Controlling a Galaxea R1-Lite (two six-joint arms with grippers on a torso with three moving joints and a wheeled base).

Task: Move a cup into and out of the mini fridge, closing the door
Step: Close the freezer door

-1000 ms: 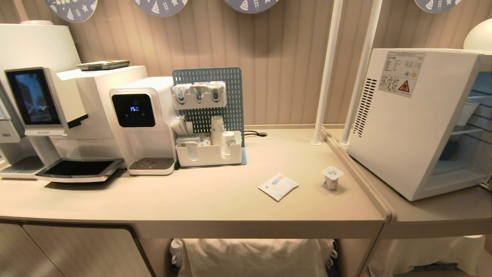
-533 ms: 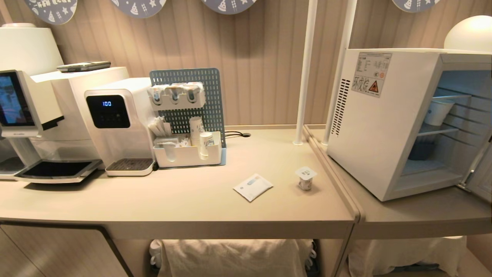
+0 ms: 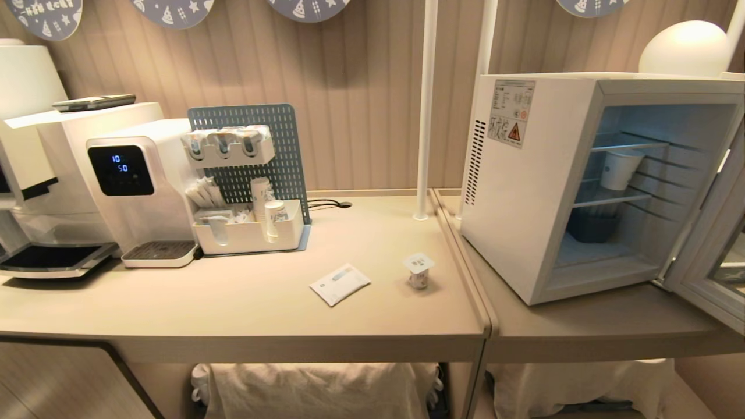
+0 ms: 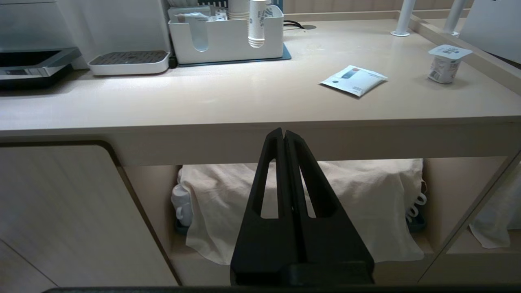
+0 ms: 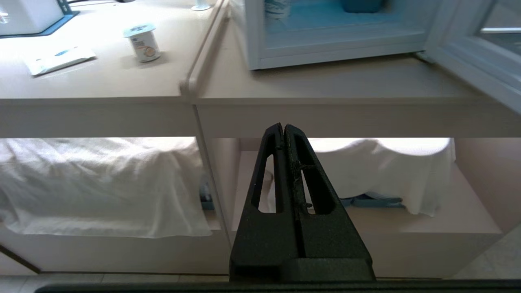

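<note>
The cup (image 3: pixel 418 270), a tiny white pot with a square foil lid, stands upright on the beige counter near its right end. It also shows in the wrist views, cup (image 4: pixel 447 65) and cup (image 5: pixel 143 40). To its right the mini fridge (image 3: pixel 524 192) sits on the adjoining counter. Its door (image 3: pixel 713 262) is swung wide open to the right. My left gripper (image 4: pixel 283 132) is shut and empty, low in front of the counter's front edge. My right gripper (image 5: pixel 283 127) hangs shut and empty below the counter in front of the fridge (image 5: pixel 325 40). Neither arm shows in the head view.
A flat white sachet (image 3: pixel 340 283) lies left of the cup. A water dispenser (image 3: pixel 139 192) and an organiser tray (image 3: pixel 250 235) with paper cups stand at the back left. Two white poles (image 3: pixel 426 110) rise beside the fridge. A paper cup (image 3: pixel 620 169) and a dark tub (image 3: pixel 591 227) sit inside the fridge.
The whole picture has slid left, so the camera has moved sideways to the right. More of the fridge's inside and its open door has come into view. No object on the counter has moved.
</note>
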